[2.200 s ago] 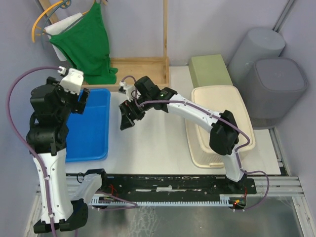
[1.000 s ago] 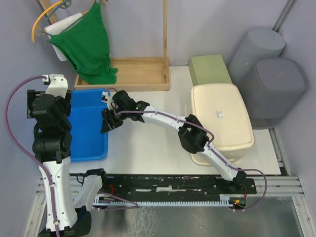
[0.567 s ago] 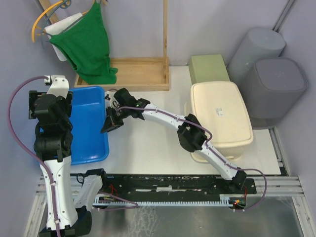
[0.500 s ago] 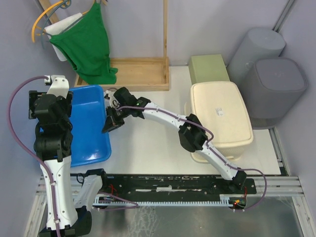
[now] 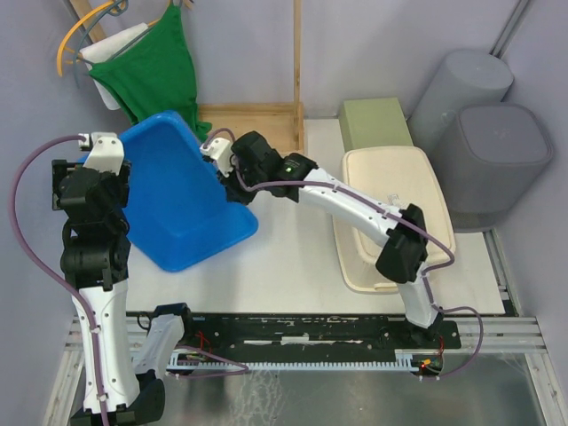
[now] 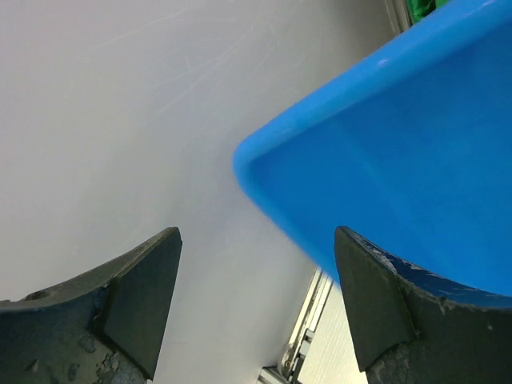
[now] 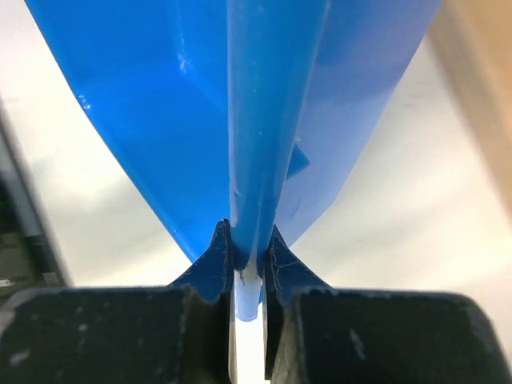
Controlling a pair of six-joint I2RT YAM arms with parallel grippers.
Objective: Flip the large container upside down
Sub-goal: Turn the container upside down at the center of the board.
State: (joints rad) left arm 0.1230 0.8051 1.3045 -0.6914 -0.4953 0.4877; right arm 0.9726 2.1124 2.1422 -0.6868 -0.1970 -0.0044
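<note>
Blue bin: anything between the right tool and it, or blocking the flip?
Nothing between: right tool is shut on the rim of the blue bin. Open left tool sits by its left corner and may obstruct the flip.

Bright, even light from above throws only soft shadows on the counter (image 5: pixel 284 266) beneath the blue container (image 5: pixel 182 195). Wrist views blur up close; faint glare streaks the plastic.

Top external: above near edge, looking down over whole bench (image 5: pixel 284 257). Both wrist views: close-up. All three share blue container (image 5: pixel 177 195).
</note>
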